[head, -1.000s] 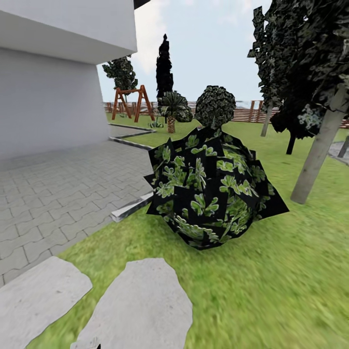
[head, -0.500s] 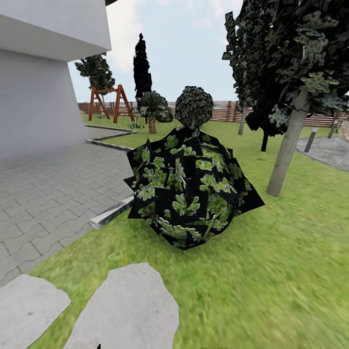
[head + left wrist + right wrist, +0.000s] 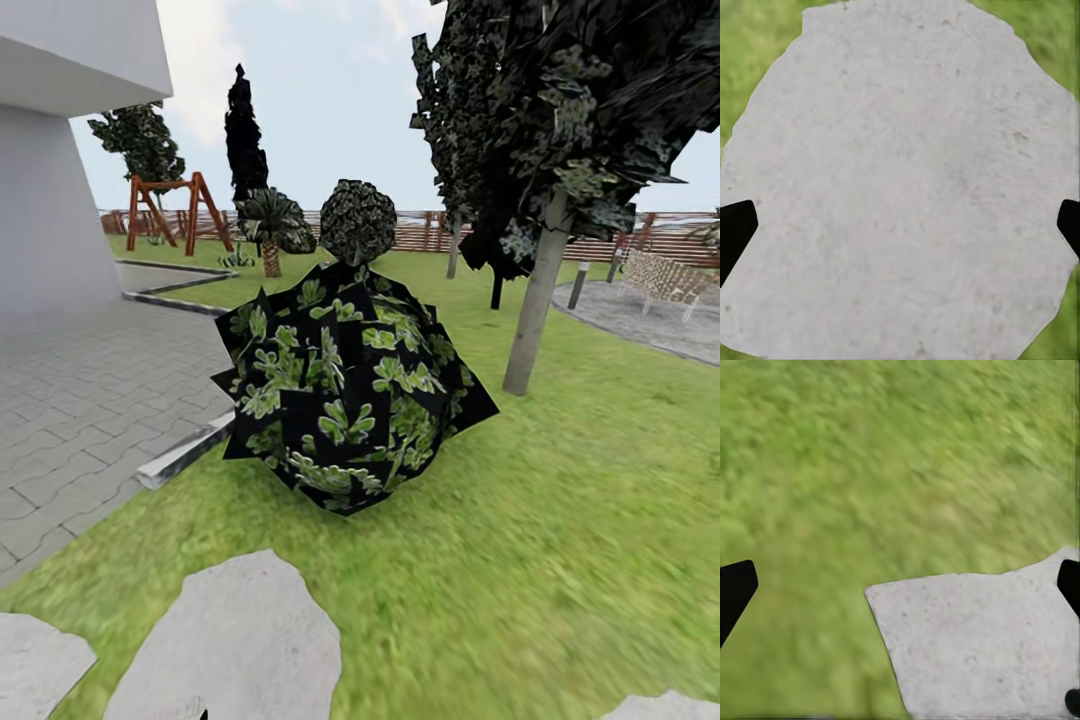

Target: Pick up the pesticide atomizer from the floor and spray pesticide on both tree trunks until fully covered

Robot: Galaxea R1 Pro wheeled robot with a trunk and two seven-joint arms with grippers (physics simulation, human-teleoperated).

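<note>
Two grey stepping stones (image 3: 235, 640) lie in the grass at the left, beside the paved yard (image 3: 80, 390). Straight ahead a round bush (image 3: 345, 385) blocks the way. Further right stands a tree trunk (image 3: 535, 300), probably one target. The sprayer is barely visible, so the robot is likely travelling. Both the left gripper (image 3: 900, 225) and right gripper (image 3: 900, 585) hang spread apart, empty, over the ground

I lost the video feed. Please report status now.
Both hands open, empty. Grey-tan tree trunk ahead to the right. Round dark leafy bush directly ahead.
</note>
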